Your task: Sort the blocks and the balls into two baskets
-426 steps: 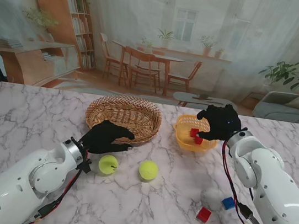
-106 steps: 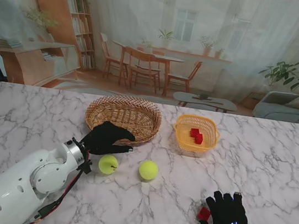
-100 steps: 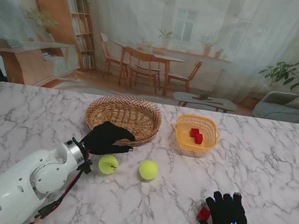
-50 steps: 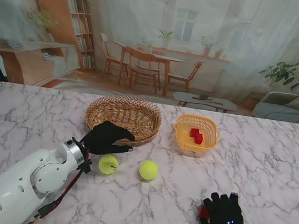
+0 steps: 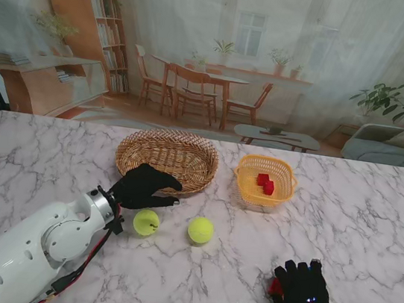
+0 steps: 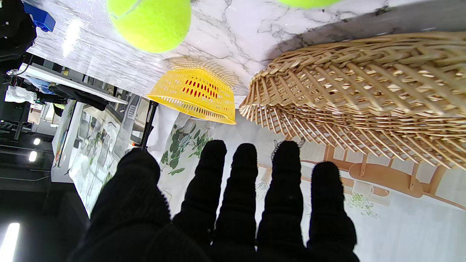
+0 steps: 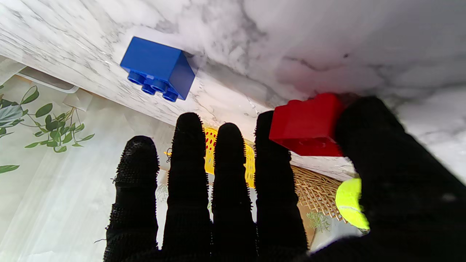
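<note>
My right hand [image 5: 301,290] is low over the table at the near right. In the right wrist view its thumb and index finger [image 7: 276,163] pinch a red block [image 7: 305,125] that still touches the marble; only the block's edge [image 5: 273,285] shows from the stand. A blue block [image 7: 157,69] lies just beyond the fingertips. Two yellow-green balls [image 5: 146,223] [image 5: 201,230] sit near the middle. My left hand [image 5: 143,186] is open, hovering between the nearer ball and the wicker basket [image 5: 167,158]. The yellow basket [image 5: 282,184] holds red blocks [image 5: 263,181].
The wicker basket [image 6: 364,91] fills the upper right of the left wrist view close ahead of the fingers, with the yellow basket [image 6: 196,94] and one ball [image 6: 151,22] beyond. The two baskets stand side by side at the far middle of the marble table.
My right hand left the yellow basket and came down at the near right over the red block; in the last second it drew in around the block. The left arm has not moved.
</note>
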You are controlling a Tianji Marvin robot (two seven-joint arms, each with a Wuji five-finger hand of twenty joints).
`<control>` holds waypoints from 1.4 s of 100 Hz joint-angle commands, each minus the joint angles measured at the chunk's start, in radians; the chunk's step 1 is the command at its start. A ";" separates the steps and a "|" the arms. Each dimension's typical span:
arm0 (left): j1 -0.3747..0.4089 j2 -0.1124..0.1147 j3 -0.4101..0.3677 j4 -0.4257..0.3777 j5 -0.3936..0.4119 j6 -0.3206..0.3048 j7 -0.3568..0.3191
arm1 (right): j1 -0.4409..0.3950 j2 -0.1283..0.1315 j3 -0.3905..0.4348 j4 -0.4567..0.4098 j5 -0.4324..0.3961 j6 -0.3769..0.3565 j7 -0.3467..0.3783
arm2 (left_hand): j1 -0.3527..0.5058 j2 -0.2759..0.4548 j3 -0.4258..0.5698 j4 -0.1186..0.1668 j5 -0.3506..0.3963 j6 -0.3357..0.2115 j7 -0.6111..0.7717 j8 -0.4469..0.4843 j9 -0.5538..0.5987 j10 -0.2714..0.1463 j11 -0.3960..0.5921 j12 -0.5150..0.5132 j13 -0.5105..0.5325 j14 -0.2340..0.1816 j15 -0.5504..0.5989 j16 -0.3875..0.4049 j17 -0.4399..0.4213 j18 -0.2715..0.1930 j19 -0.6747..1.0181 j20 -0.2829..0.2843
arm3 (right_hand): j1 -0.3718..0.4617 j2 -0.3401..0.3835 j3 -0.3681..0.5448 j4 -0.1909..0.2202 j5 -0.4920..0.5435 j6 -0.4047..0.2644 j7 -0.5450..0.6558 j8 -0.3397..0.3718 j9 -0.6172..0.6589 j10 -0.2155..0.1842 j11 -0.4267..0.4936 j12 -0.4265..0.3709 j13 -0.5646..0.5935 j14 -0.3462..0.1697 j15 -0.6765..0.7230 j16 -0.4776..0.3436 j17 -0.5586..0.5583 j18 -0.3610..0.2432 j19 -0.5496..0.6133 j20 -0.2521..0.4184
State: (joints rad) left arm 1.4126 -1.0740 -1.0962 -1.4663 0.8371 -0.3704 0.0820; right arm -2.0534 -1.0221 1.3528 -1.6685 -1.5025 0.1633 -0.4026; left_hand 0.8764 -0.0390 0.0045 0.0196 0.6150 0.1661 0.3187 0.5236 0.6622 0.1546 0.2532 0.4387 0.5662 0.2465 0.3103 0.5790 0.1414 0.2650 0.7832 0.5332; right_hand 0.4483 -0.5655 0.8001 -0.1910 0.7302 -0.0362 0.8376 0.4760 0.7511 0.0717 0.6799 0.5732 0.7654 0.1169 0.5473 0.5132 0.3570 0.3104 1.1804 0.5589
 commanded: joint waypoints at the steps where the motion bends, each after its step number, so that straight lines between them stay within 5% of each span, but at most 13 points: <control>1: -0.002 -0.001 0.003 0.003 0.000 0.000 -0.010 | -0.009 0.001 0.013 -0.012 -0.006 -0.018 -0.004 | 0.000 0.045 -0.025 -0.015 0.031 -0.019 0.014 0.007 0.020 -0.019 0.012 0.002 0.015 0.000 0.019 0.006 -0.003 0.018 0.014 0.006 | 0.092 0.008 0.051 0.012 0.025 -0.088 0.123 -0.002 0.021 -0.008 0.021 0.009 0.026 -0.009 0.066 0.010 0.006 0.019 0.016 -0.013; 72: -0.006 -0.001 0.006 0.007 -0.007 -0.001 -0.013 | 0.076 0.001 0.113 -0.103 -0.006 -0.213 0.021 | -0.001 0.045 -0.026 -0.015 0.031 -0.019 0.014 0.006 0.021 -0.020 0.013 0.002 0.014 -0.001 0.019 0.007 -0.002 0.017 0.015 0.006 | 0.083 0.014 0.052 0.011 0.024 -0.072 0.116 -0.017 0.030 -0.008 0.012 0.007 0.039 -0.010 0.059 0.011 0.024 0.014 0.021 -0.014; 140: -0.004 -0.002 0.001 0.010 -0.009 -0.002 -0.008 | 0.480 0.008 -0.044 0.069 0.137 -0.324 0.252 | -0.001 0.045 -0.026 -0.015 0.030 -0.019 0.014 0.006 0.021 -0.020 0.013 0.002 0.014 -0.001 0.019 0.007 -0.003 0.018 0.016 0.006 | 0.085 0.025 0.044 0.013 0.016 -0.079 0.115 -0.013 0.027 -0.016 0.012 0.009 0.042 -0.018 0.057 0.013 0.028 0.007 0.023 -0.015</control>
State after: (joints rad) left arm 1.4081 -1.0745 -1.0946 -1.4602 0.8292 -0.3713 0.0838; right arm -1.6061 -1.0147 1.3050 -1.6073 -1.3532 -0.1524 -0.1648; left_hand 0.8764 -0.0390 0.0045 0.0196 0.6150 0.1659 0.3191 0.5236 0.6622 0.1447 0.2532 0.4387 0.5664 0.2462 0.3103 0.5790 0.1414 0.2650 0.7832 0.5332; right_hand 0.4501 -0.5657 0.7974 -0.1952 0.7300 -0.0362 0.8481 0.4623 0.7752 0.0589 0.6809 0.5733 0.7985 0.1074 0.5698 0.5137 0.3858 0.3104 1.1910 0.5509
